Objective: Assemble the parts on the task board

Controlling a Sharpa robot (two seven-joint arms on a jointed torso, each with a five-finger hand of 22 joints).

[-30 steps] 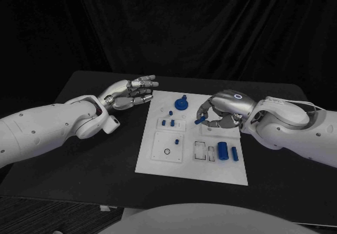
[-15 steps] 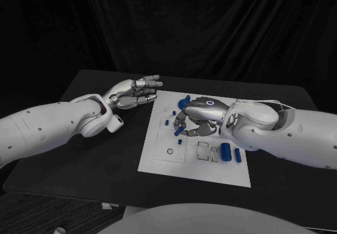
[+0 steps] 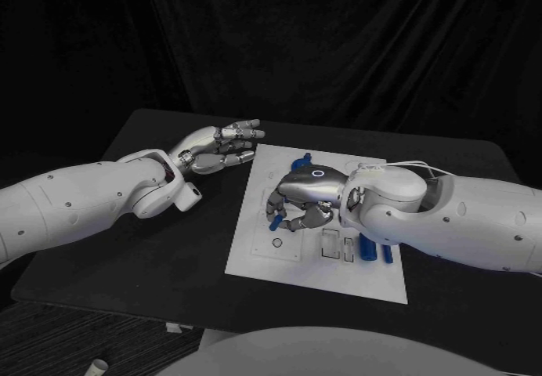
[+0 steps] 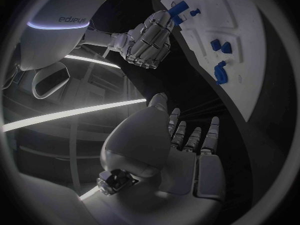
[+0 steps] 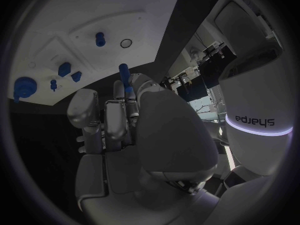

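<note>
The word "sharpa" reads on the white arm casing, upside down in both wrist views. The right hand (image 3: 299, 204) hovers over the middle of the task board (image 3: 283, 266), pinching a blue peg (image 3: 279, 223) that points down toward the board's left half, just above a ring-shaped hole (image 3: 276, 243). The left hand (image 3: 217, 147) holds nothing, its fingers loosely spread, just off the board's far left corner. A blue disc (image 3: 301, 162) sits near the far edge; blue cylinders (image 3: 368, 247) lie by the right edge.
</note>
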